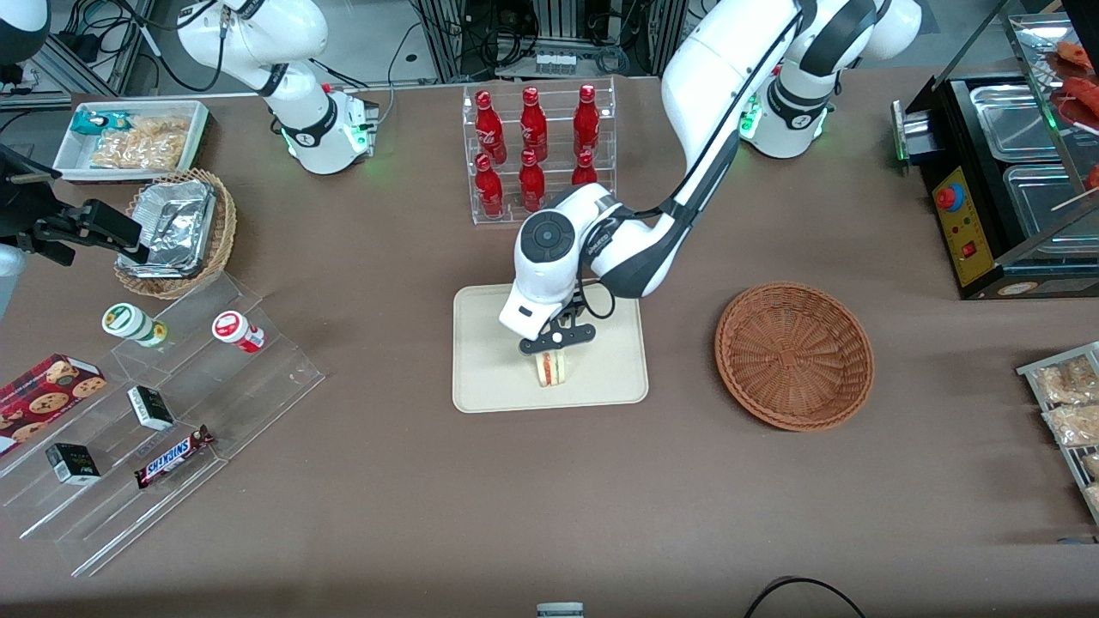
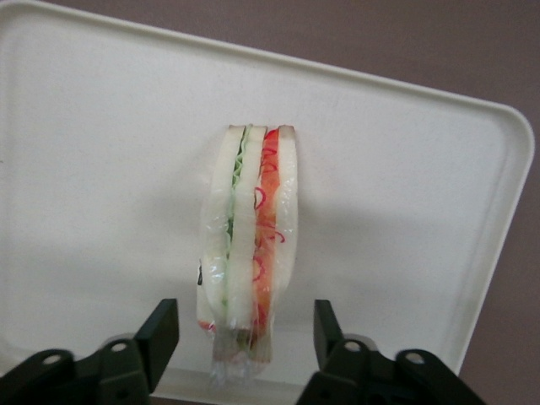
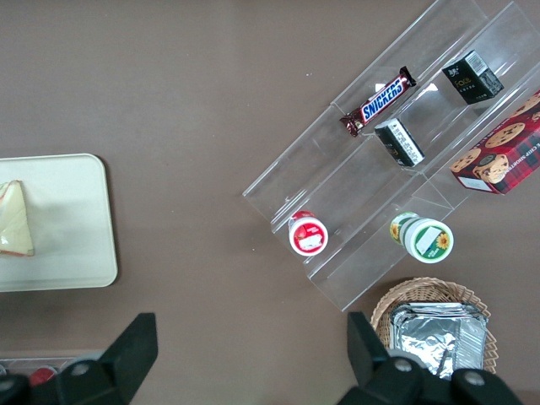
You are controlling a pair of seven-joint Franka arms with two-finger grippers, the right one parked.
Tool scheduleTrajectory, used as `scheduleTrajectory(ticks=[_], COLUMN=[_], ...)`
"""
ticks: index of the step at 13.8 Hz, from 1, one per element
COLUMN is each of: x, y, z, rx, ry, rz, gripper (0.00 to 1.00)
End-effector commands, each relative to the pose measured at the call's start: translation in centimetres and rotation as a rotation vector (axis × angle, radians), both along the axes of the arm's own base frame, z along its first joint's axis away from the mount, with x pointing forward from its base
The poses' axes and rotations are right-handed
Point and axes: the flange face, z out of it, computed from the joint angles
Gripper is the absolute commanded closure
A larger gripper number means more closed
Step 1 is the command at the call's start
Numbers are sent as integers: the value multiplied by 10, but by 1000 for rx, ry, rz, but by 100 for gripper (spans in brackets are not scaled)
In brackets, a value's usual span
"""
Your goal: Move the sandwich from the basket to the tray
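Note:
The clear-wrapped sandwich [image 1: 550, 369] [image 2: 249, 236] [image 3: 17, 221] stands on its edge on the cream tray [image 1: 489, 386] [image 2: 405, 194] [image 3: 76, 228], showing pale bread with green and red filling. My left gripper [image 1: 556, 343] [image 2: 245, 337] hovers just above it and is open; its black fingers [image 2: 160, 333] stand apart on either side of the wrapper's end without touching it. The reddish-brown wicker basket [image 1: 794, 354] lies beside the tray toward the working arm's end of the table, with nothing in it.
A clear rack of red bottles [image 1: 537, 150] stands farther from the front camera than the tray. Toward the parked arm's end are a clear tiered stand with snacks [image 1: 163, 429], a tan basket with foil [image 1: 176, 227] and a white bin [image 1: 133, 137]. A black food warmer [image 1: 1004, 180] sits at the working arm's end.

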Motion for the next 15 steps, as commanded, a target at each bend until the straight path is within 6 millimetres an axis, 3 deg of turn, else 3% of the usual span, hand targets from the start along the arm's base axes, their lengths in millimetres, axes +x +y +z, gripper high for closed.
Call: scheduleTrajectory(ticks=[1, 2, 4, 8, 11, 15], x=[-3, -1, 8, 43, 52, 60], y=[12, 23, 51, 132, 183, 267], z=[56, 70, 79, 98, 99, 122], rx=[38, 57, 165, 235, 242, 225], ry=[-13, -4, 13, 73, 105, 124], rz=[14, 22, -11, 40, 0, -58], gripper=[0, 0, 0, 0, 0, 0])
